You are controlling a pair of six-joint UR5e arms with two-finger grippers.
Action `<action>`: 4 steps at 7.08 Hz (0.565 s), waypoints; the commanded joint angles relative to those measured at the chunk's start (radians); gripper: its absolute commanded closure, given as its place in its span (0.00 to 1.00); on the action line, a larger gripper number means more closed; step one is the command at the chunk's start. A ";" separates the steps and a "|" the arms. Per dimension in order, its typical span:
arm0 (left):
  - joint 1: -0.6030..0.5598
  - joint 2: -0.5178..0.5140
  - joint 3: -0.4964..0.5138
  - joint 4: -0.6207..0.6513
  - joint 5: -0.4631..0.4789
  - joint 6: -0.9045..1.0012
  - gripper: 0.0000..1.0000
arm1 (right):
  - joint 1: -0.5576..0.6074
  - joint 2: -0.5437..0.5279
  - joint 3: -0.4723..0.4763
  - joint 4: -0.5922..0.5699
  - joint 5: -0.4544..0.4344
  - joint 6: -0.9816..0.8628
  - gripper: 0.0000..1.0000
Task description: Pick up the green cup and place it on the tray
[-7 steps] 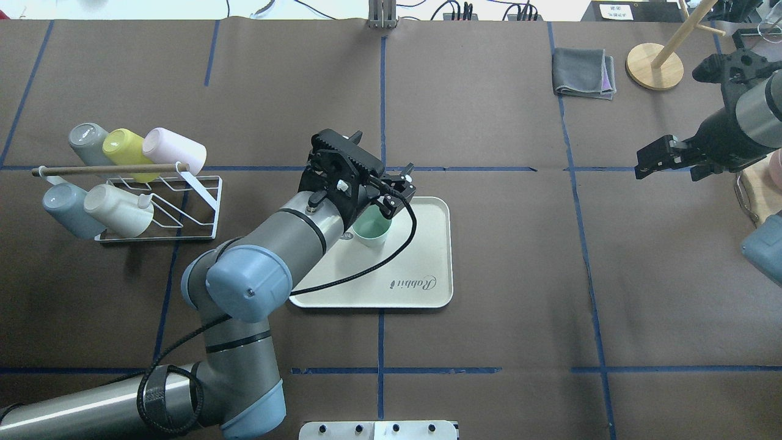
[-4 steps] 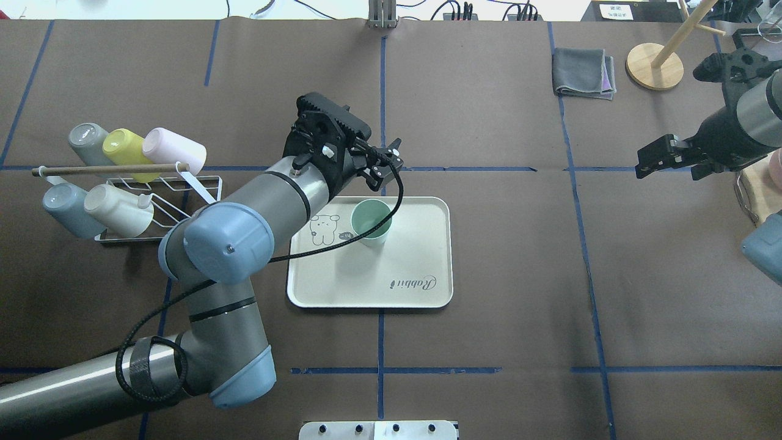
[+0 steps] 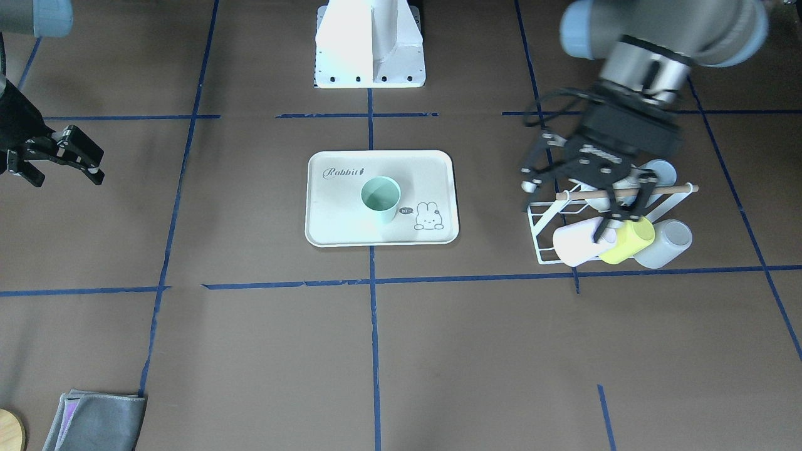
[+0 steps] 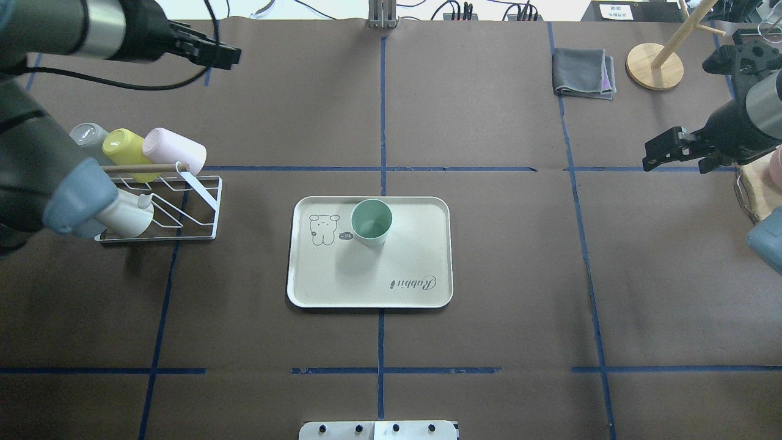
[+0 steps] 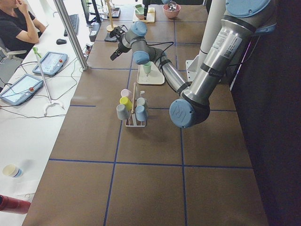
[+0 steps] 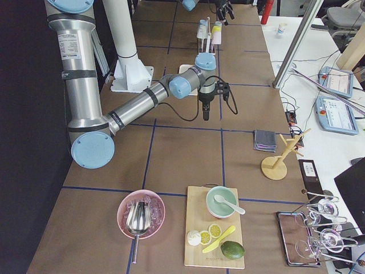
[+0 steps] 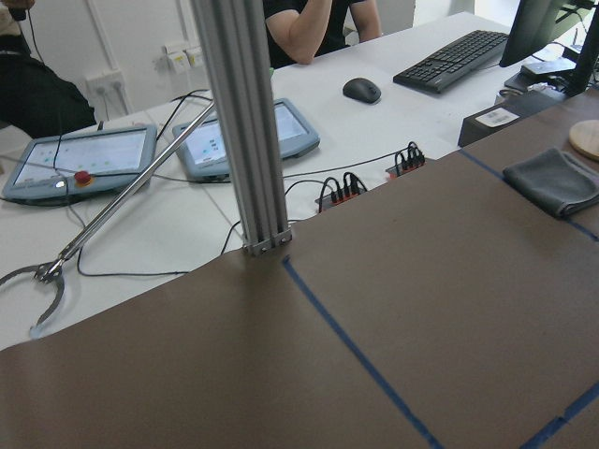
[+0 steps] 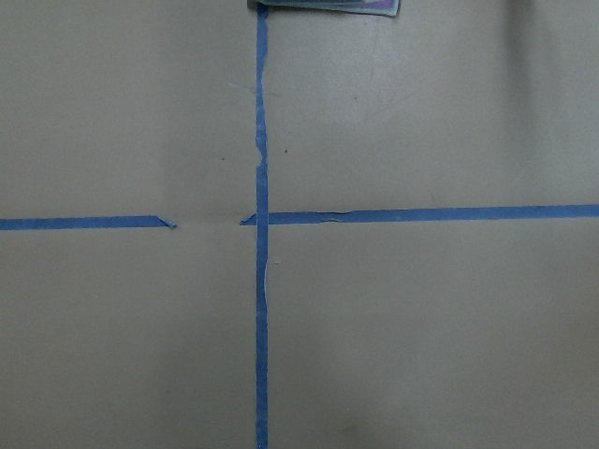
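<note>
Silver-grey tubes (image 5: pixel 218 56), pale-blue joint caps (image 5: pixel 185 113), blk jaws (both arms), white base (image 3: pixel 369 44)

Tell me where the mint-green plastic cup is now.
Overhead view: the mint-green plastic cup stands upright on the cream rectangular tray, near its far rim, beside the bunny drawing.

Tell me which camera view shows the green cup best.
Overhead exterior: the green cup stands upright on the tray, unobstructed, its inside visible. Front-facing shows it nearly as clearly. Exterior left shows it tiny; in exterior right I cannot make it out. Neither wrist view shows it.
</note>
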 commanded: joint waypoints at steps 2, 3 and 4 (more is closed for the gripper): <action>-0.409 0.098 0.284 0.036 -0.550 0.158 0.01 | 0.016 0.000 -0.003 0.002 0.002 -0.004 0.00; -0.478 0.128 0.374 0.042 -0.580 0.345 0.01 | 0.017 0.000 -0.003 0.000 0.002 -0.018 0.00; -0.515 0.151 0.463 0.060 -0.570 0.451 0.01 | 0.023 -0.001 -0.004 0.000 0.002 -0.031 0.00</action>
